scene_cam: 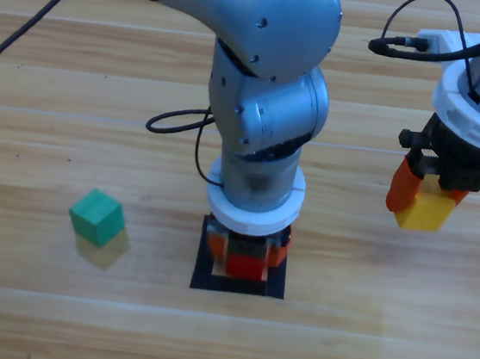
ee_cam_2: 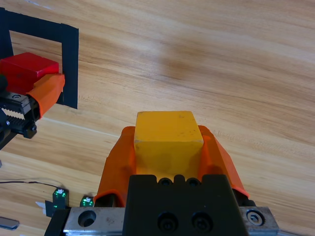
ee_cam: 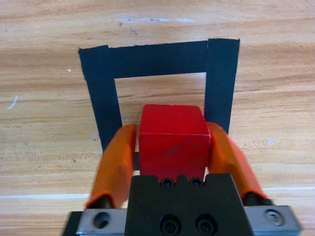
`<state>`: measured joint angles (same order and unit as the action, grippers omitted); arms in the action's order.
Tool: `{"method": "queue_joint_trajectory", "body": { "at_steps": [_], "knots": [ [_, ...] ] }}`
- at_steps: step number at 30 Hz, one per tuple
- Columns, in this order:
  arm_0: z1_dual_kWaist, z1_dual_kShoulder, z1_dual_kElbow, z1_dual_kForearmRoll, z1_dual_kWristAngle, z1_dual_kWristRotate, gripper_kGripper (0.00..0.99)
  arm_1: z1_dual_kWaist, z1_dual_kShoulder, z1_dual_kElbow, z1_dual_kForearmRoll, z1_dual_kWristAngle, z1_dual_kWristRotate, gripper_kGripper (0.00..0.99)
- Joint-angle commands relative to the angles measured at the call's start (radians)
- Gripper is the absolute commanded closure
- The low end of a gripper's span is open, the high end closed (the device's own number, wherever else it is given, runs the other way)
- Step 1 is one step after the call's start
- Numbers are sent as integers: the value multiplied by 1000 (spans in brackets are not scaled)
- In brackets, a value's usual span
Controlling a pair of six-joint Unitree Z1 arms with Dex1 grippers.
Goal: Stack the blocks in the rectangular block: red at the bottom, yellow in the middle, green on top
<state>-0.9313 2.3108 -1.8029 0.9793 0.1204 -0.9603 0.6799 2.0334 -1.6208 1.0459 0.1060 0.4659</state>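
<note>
The red cube [ee_cam: 172,142], matte and sharp-edged, sits between my left gripper [ee_cam: 172,147]'s orange jaws, which close against its sides, low over the black tape square [ee_cam: 162,59] on the wood-grain worktop [scene_cam: 34,312]. In the left wrist view the cube lies toward the near edge of the outline. My right gripper [ee_cam_2: 167,147] hangs well to the right, clamped on the yellow cube [ee_cam_2: 167,135], above bare wood. The teal-green cube [scene_cam: 97,216] rests alone to the left of the square, with open worktop around it.
</note>
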Motion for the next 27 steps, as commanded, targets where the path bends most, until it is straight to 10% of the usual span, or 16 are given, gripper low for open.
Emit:
{"method": "queue_joint_trajectory", "body": {
  "at_steps": [1,20,27],
  "knots": [
    [-20,9,25,-13,13,-15,0,-8,-1,-4,-32,-11,3,990],
    [163,-633,211,48,65,84,0,162,206,-415,289,-130,163,990],
    [252,-603,413,-37,33,288,0,216,380,-665,408,-109,284,990]
  ]
}}
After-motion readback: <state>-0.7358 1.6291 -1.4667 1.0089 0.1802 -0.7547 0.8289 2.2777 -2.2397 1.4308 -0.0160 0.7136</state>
